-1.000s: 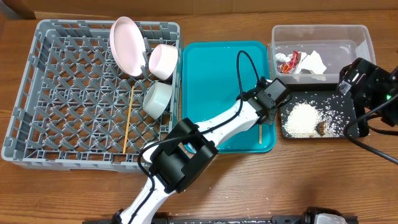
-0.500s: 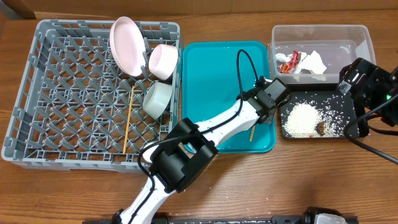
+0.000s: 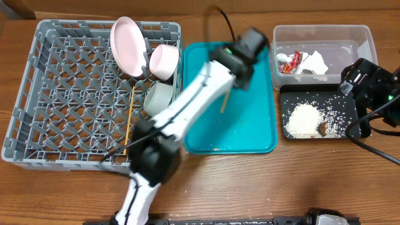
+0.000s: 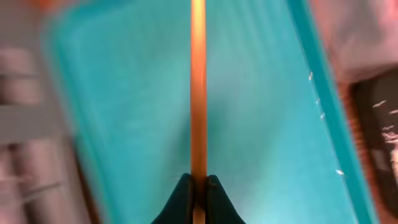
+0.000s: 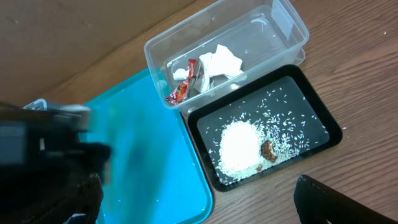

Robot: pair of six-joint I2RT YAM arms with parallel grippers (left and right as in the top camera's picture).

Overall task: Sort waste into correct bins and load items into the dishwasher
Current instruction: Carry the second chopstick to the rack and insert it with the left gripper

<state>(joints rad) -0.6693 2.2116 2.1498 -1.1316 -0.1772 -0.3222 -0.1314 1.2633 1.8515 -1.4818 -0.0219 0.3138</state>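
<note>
My left gripper [image 3: 234, 74] hangs over the far part of the teal tray [image 3: 250, 128], shut on a thin wooden chopstick [image 3: 222, 104]. In the left wrist view the chopstick [image 4: 198, 87] runs straight up from the closed gripper [image 4: 198, 186]. The grey dishwasher rack [image 3: 37, 94] holds the pink plate [image 3: 127, 47], a white bowl [image 3: 164, 61], a cup [image 3: 158, 99] and another chopstick [image 3: 129, 122]. The red-and-white wrapper [image 5: 183, 88] and napkin [image 5: 221, 62] lie in the clear tub [image 5: 280, 28]. Rice [image 5: 239, 146] and a brown scrap [image 5: 268, 150] sit in the black tray [image 5: 317, 118]. My right gripper [image 5: 196, 186] is open and holds nothing.
The teal tray [image 4: 261, 112] carries a few stray rice grains [image 4: 339, 172]. The clear tub [image 3: 362, 39] and black tray [image 3: 287, 97] sit one behind the other right of it, with the right arm [image 3: 369, 81] above their right ends. Bare wooden table [image 3: 281, 181] lies along the front.
The left gripper closed on the chopstick, lifted it off the teal tray's near right corner and swung it toward the tray's far end. The right arm stayed still.
</note>
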